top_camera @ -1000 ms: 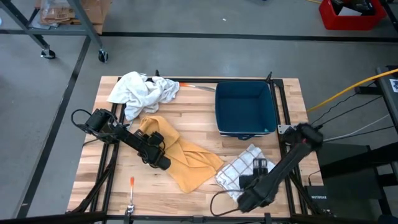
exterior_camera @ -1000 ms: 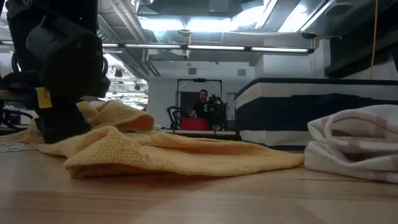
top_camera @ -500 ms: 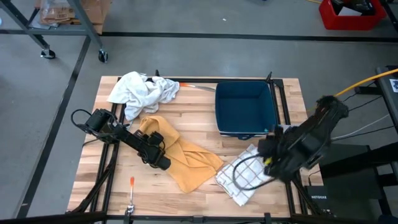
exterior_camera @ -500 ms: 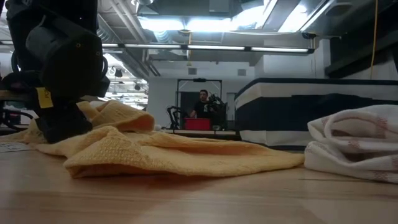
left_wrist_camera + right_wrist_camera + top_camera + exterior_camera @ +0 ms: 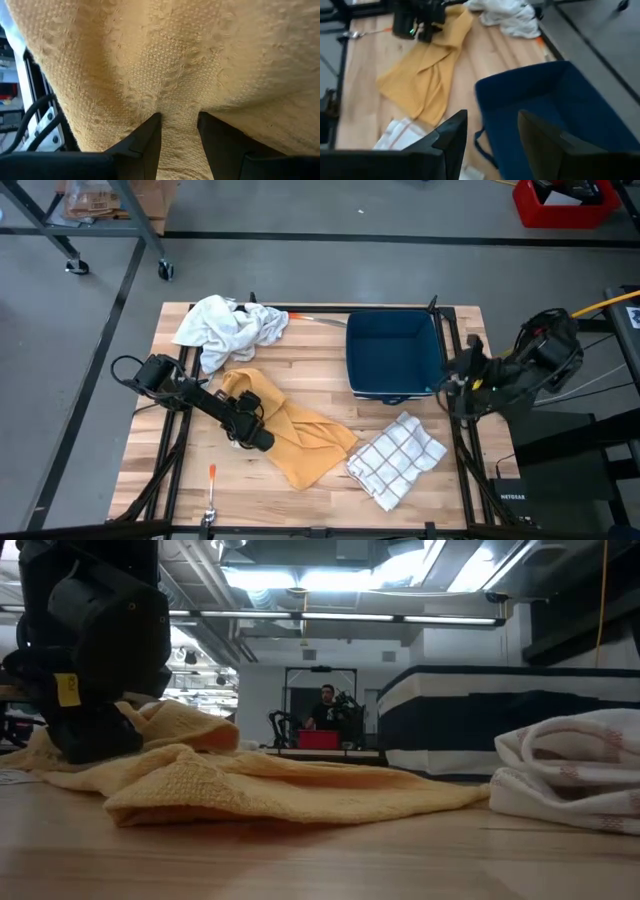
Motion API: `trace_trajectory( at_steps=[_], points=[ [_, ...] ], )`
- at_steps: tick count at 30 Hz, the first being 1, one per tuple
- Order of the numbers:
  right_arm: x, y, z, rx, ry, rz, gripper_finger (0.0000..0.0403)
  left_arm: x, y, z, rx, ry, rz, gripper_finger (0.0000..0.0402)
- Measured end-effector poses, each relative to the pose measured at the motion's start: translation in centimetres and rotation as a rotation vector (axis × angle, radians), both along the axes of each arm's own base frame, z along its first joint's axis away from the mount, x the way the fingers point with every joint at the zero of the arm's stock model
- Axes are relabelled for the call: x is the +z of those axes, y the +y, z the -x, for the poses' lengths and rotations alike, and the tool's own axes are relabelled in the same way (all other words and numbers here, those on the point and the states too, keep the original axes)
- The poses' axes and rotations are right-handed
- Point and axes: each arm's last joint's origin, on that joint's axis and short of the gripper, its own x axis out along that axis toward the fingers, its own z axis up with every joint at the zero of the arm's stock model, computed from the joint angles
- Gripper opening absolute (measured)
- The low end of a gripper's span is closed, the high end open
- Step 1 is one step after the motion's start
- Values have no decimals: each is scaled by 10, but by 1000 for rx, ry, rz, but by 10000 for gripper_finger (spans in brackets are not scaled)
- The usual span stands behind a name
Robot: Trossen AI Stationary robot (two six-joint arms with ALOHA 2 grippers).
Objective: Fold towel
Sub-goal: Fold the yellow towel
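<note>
- Yellow towel (image 5: 290,435) lying crumpled on the wooden counter (image 5: 300,495), near the middle, between the white cloth heap and the checked cloth.
- Left pincer (image 5: 252,432) pressed down onto the yellow towel's upper part, fingers (image 5: 145,140) part open with no fold of the weave between them in the left wrist view; not clenched on the towel.
- In the low view, left arm's dark body (image 5: 90,640) standing on the raised end of the yellow towel (image 5: 250,785), the rest of the cloth spreading flat toward the white heap.
- Right pincer (image 5: 465,380) lifted off at the counter's right edge, just beside the blue bin (image 5: 395,355); fingers (image 5: 452,135) spread apart with nothing between them, released.
- Checked cloth (image 5: 395,460) lying flat, touching the yellow towel's lower corner, below the blue bin.
- White cloth heap (image 5: 230,328) bunched at the counter's far left corner, apart from both pincers.
- Orange-handled tool (image 5: 211,480) near the front edge, left of the yellow towel.
- A person (image 5: 325,705) far back in the room beyond the counter, in the low view.
</note>
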Motion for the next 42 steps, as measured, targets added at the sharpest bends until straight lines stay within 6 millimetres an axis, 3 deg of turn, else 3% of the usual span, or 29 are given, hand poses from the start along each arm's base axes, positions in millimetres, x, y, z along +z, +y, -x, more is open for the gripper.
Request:
trace_trajectory(
  at_steps=[7, 19, 25, 35, 42],
  points=[
    [-33, -7, 4, -50, -86, 30, 179, 0, 0, 0, 43, -25, -6, 129],
    [-152, 5, -7, -36, -336, -225, 179, 3, -2, -4, 57, -32, 8, 129],
    [-191, 16, -18, -45, -406, -285, 179, 16, -12, -23, -15, -73, 96, 129],
    [-207, 30, -32, -50, -409, -287, 179, 51, -26, -59, -216, -138, 184, 129],
    [-212, 43, -43, -17, -406, -335, 179, 80, -22, -73, -312, -86, 218, 129]
  ],
)
